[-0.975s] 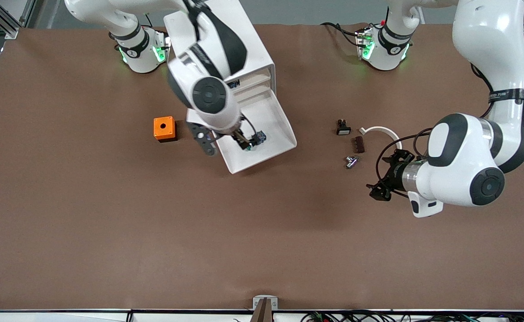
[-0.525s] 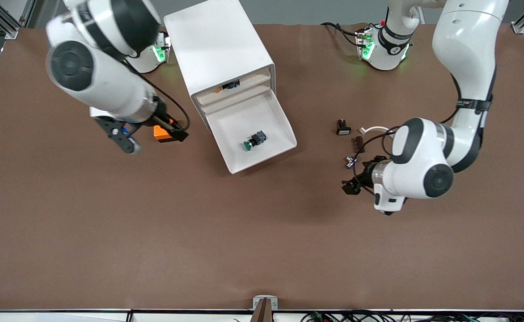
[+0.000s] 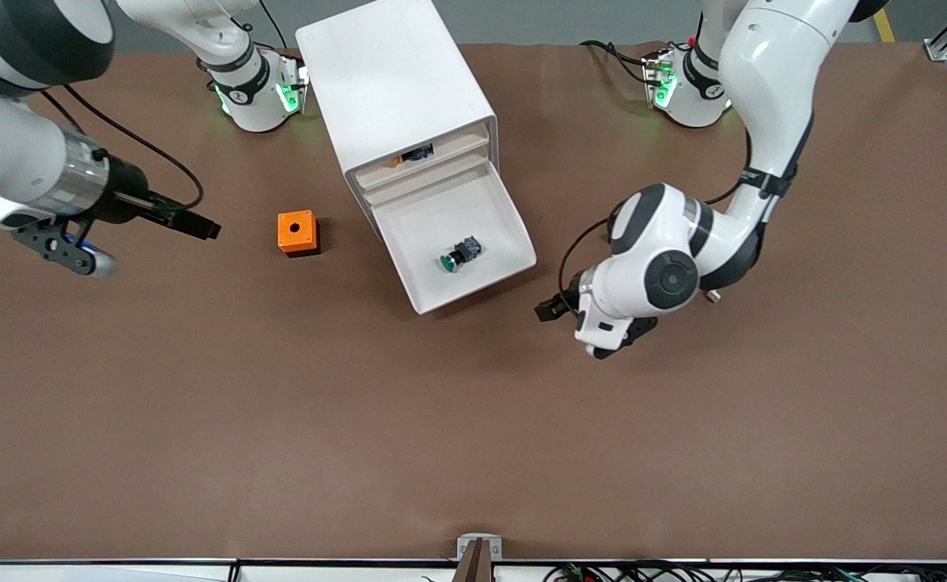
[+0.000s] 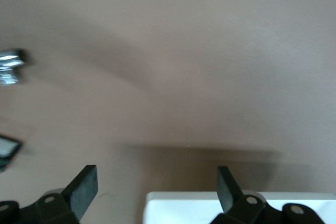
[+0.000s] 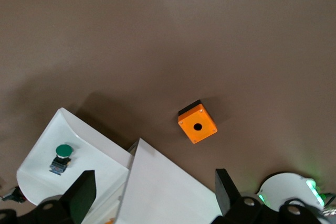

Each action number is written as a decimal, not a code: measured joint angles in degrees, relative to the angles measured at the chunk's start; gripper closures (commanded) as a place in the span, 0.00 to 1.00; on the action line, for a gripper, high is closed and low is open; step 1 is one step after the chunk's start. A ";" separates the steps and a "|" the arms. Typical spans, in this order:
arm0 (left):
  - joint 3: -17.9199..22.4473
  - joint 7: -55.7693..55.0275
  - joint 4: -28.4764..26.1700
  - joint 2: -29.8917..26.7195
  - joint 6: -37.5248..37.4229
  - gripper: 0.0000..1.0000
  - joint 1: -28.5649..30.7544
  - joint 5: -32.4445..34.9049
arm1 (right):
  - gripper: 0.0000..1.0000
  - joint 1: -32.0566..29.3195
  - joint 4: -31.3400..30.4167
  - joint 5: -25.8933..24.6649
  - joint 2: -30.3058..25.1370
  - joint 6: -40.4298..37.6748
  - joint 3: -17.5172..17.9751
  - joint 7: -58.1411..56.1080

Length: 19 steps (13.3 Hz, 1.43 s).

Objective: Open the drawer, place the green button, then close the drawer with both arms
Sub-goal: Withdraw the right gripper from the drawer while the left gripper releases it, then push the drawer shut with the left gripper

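The drawer [image 3: 461, 242], lowest in the white cabinet [image 3: 397, 81], is standing pulled out, and the button [image 3: 457, 254] is lying on its side inside the tray, green cap pointing toward the right arm's side. Neither gripper is touching it.

The left gripper [image 3: 550, 309] is hanging low over the bare table just off the drawer's front corner, on the side toward the left arm's end of the table. In the left wrist view its fingers [image 4: 84, 187] are standing wide apart with nothing between them, and a white edge, apparently the drawer's, is showing just past the jaws. The button is sitting well apart from these jaws, inside the tray.

The right gripper [image 3: 195, 226] is hovering over the table toward the right arm's end, with the orange box [image 3: 297, 233] lying between it and the cabinet. Its fingers [image 5: 79, 195] are also spread wide and holding nothing. From these jaws the button [image 5: 62, 157] is lying well apart, past the orange box [image 5: 197, 123], in the open drawer [image 5: 68, 145].
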 measured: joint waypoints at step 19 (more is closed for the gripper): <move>-0.13 -5.34 -9.61 2.01 11.35 0.00 -13.48 0.03 | 0.00 -8.75 -0.36 -11.41 -5.75 3.89 -0.19 -31.55</move>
